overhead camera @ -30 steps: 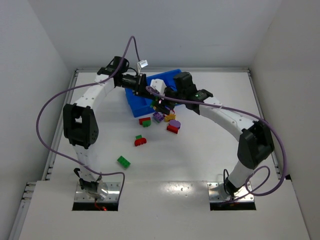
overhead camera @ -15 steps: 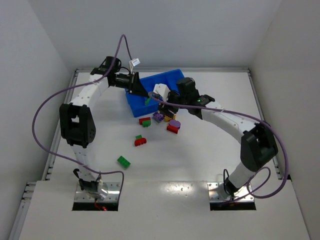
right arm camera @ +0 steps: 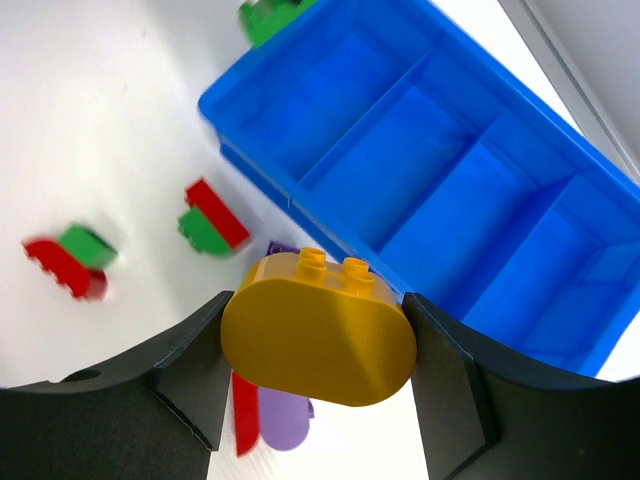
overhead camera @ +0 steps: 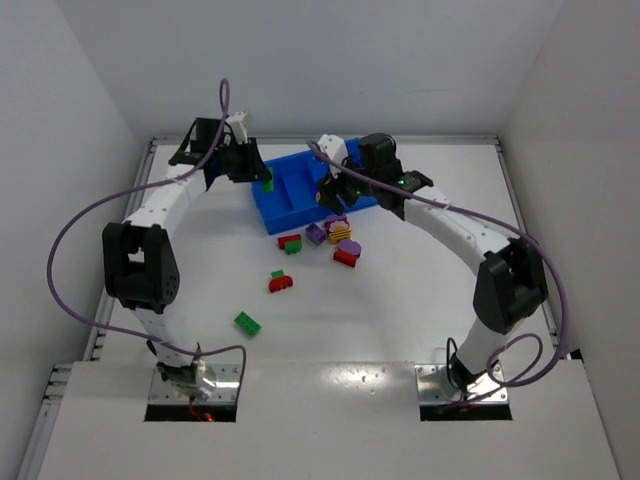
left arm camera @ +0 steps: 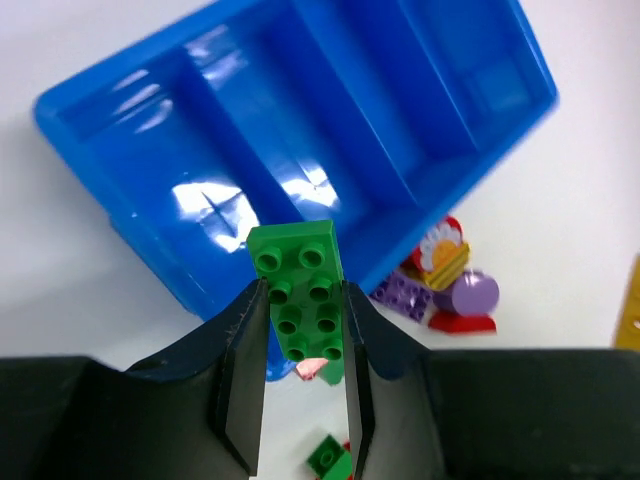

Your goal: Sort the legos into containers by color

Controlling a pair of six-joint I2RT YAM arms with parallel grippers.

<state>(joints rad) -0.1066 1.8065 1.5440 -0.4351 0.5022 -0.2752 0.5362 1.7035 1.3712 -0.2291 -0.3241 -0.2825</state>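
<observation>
My left arm is extended forward and angled inward. Its hand (left arm camera: 303,300) is clamped on a green brick (left arm camera: 298,285) above the left end of the blue tray (right arm camera: 255,150). My right arm arches to the tray's near wall, where its hand (right arm camera: 318,350) grips a yellow brick (right arm camera: 318,330). Loose legos (overhead camera: 290,243) lie on the table (overhead camera: 400,300).

Blue tray (overhead camera: 268,214): four compartments, upper centre of frame, skewed on counter (overhead camera: 400,300). Left pincer (left arm camera: 303,300) clamps green brick (left arm camera: 296,262) above tray's left end. Right pincer (right arm camera: 316,312) grips rounded yellow brick (right arm camera: 318,335). Mixed loose bricks (overhead camera: 330,238) lie just below tray. Stray green piece (overhead camera: 248,323) sits lower left.
</observation>
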